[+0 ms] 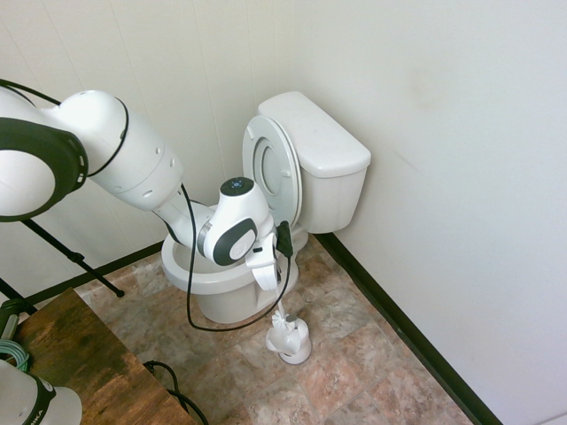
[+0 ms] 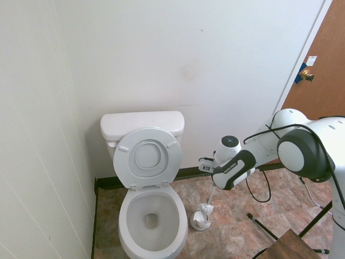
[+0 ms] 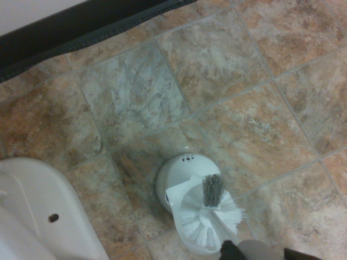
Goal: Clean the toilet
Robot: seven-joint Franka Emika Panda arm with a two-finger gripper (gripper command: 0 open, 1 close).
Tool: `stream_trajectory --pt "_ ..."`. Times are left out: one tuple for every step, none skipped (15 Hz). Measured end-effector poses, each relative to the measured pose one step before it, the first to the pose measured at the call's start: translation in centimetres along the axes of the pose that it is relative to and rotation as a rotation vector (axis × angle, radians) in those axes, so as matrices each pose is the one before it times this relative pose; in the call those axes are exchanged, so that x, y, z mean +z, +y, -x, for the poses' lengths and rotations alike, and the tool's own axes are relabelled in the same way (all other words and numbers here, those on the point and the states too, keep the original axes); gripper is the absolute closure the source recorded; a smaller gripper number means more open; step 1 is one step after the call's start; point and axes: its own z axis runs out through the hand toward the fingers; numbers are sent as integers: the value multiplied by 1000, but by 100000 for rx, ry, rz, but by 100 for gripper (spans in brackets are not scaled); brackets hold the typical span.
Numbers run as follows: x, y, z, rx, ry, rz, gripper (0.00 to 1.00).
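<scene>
The white toilet (image 1: 197, 276) (image 2: 127, 218) stands in the corner with seat and lid raised against the tank (image 1: 317, 142); its bowl is open. Beside the bowl, my gripper (image 1: 269, 283) (image 2: 214, 183) is shut on the thin handle of a toilet brush (image 1: 280, 326) (image 2: 208, 208). The white bristle head (image 3: 209, 216) hangs tilted just over the small white brush holder (image 1: 294, 342) (image 2: 199, 220) (image 3: 181, 173) on the floor. A curve of the toilet base (image 3: 32, 200) shows in the wrist view.
A black baseboard (image 1: 399, 328) runs along the walls close behind the holder. A wooden tabletop (image 1: 75, 354) (image 2: 285, 245) sits at the near side. A brown door (image 2: 318, 70) is behind the arm. Open tiled floor (image 3: 227, 65) lies around the holder.
</scene>
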Motion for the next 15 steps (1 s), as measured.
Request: stream_trajectory --pt "644 -71 -46 -36 -503 607 100" --pt "545 -138 -28 -126 -539 372 100" --pt "556 -161 -74 40 -513 301 100" --pt "520 -147 -158 155 -500 238 100" --pt "583 -34 -131 60 -449 443 100" --pt "592 -38 -115 74 -401 427 100" --pt "560 -41 -105 66 -336 375 100" --pt "494 -87 -127 156 -271 218 100" --pt "501 -84 -145 13 -233 266 100" --pt "603 -128 -100 39 -241 373 100" --pt "799 -108 -64 14 -199 521 100" --pt "947 -98 -100 115 -177 643 100" --pt "979 -149 -161 200 -170 621 100" --pt "899 -245 -220 297 -285 652 100" --pt "830 -371 -225 360 -431 869 100"
